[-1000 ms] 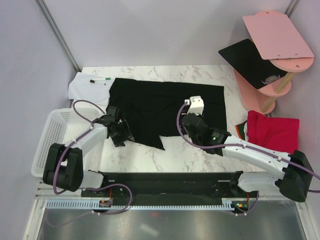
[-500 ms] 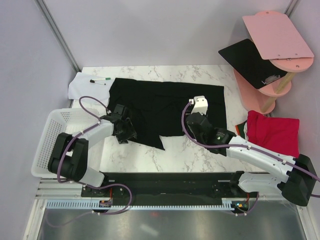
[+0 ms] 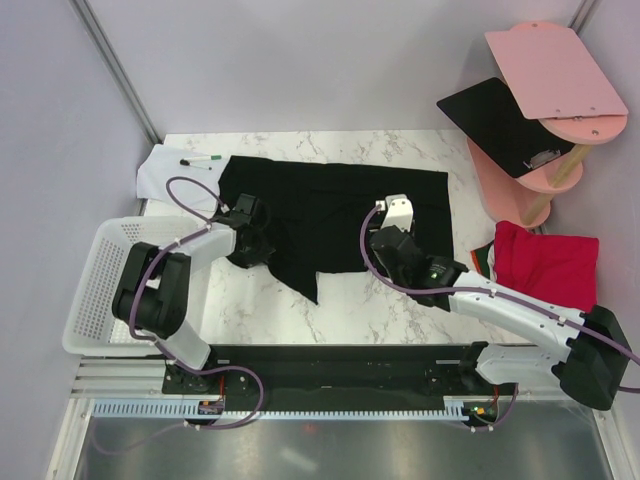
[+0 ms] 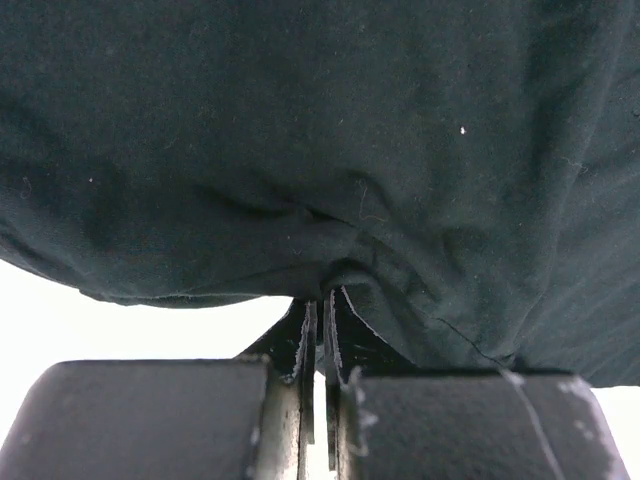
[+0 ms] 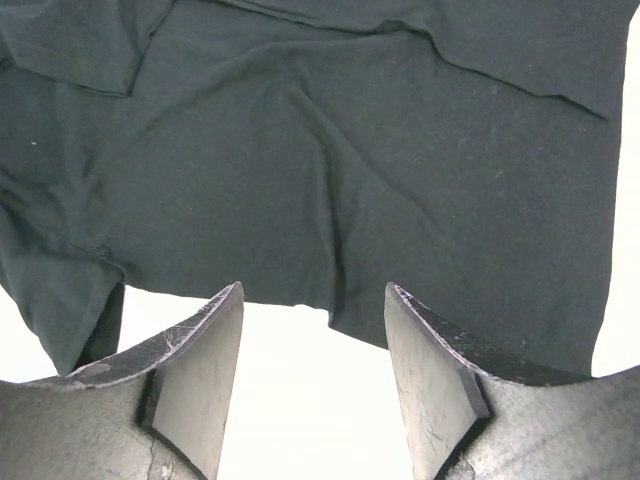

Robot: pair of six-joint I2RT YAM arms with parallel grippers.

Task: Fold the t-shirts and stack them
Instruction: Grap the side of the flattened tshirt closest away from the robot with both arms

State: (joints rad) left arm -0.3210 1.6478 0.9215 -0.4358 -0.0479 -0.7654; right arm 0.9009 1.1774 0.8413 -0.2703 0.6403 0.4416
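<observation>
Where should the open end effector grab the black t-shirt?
Pinch the near hem of the black t-shirt, coming low from the near side with the right end effector. That edge lies flat on bare table, straight ahead of its open jaws.

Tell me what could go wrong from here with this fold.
The left fingers pinch only a small bunch at the edge of the black t-shirt; it may slip out when pulled.
The right fingers stand open, holding nothing, so a one-sided pull could drag the shirt askew.
The marker beside the shirt's far corner could get swept.
</observation>
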